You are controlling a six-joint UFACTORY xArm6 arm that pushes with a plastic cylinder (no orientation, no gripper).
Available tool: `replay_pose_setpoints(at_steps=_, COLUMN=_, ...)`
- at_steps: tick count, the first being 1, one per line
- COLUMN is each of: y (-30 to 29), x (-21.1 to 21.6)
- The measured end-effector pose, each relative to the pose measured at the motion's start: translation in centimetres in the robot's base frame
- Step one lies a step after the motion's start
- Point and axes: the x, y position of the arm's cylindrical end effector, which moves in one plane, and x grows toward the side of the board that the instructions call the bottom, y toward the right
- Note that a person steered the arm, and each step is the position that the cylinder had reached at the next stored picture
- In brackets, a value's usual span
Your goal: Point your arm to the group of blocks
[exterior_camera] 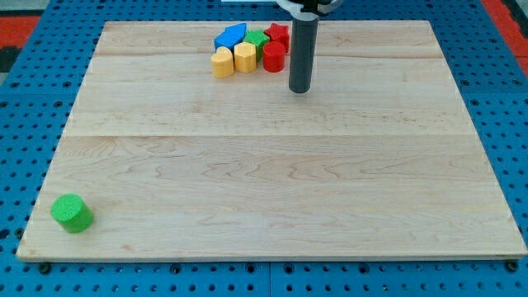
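Observation:
A group of blocks sits near the view's top centre of the wooden board (pixel 272 165): two blue blocks (pixel 230 35), a green block (pixel 256 38), a red block (pixel 278 35), a red cylinder (pixel 274 58), a yellow hexagonal block (pixel 245 58) and a yellow block (pixel 222 63). They touch one another. My tip (pixel 299 89) rests on the board just right of and slightly below the red cylinder, a small gap apart. A lone green cylinder (pixel 72 213) lies at the view's bottom left corner, far from my tip.
The board lies on a blue perforated table (pixel 25 124). A red strip (pixel 21 21) shows at the view's top left corner, and another at the top right.

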Motion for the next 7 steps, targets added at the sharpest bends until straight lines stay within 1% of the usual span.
replay_pose_setpoints(at_steps=2, y=0.0, x=-0.9)
replay_pose_setpoints(at_steps=3, y=-0.2, x=1.7)
replay_pose_setpoints(at_steps=4, y=-7.1, x=3.0)
replay_pose_setpoints(at_steps=5, y=-18.6, x=2.5)
replay_pose_setpoints(at_steps=6, y=-23.6, x=0.6)
replay_pose_setpoints(at_steps=7, y=-22.2, x=0.4)
